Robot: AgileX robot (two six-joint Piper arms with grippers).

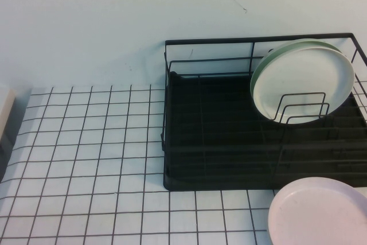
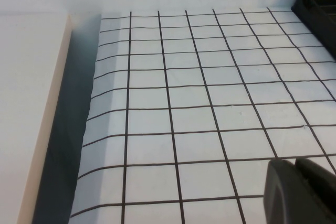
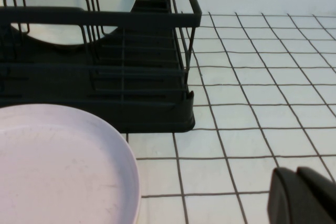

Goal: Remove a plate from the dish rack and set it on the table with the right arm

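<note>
1. Standing upright in the dish rack (image 1: 206, 136), among the wire dividers at its far right end: the plate (image 1: 307, 81), off-white, leaning against a greener plate (image 1: 259, 70) directly behind it.
2. Dish rack: black wire with a black tray base, set on the table (image 1: 86, 159) to the right of centre, near the back wall.
3. Table: white with a grid of thin black lines.
4. Pink plate (image 1: 321, 213): lying flat on the table just in front of the rack's right end, apart from it.
5. Right gripper (image 3: 304, 198): low over the table, near the pink plate and the rack's front corner; fingers together, holding nothing.
6. Left gripper (image 2: 302, 190): low over the bare grid at the left side, well apart from the rack; fingers together, holding nothing.
</note>
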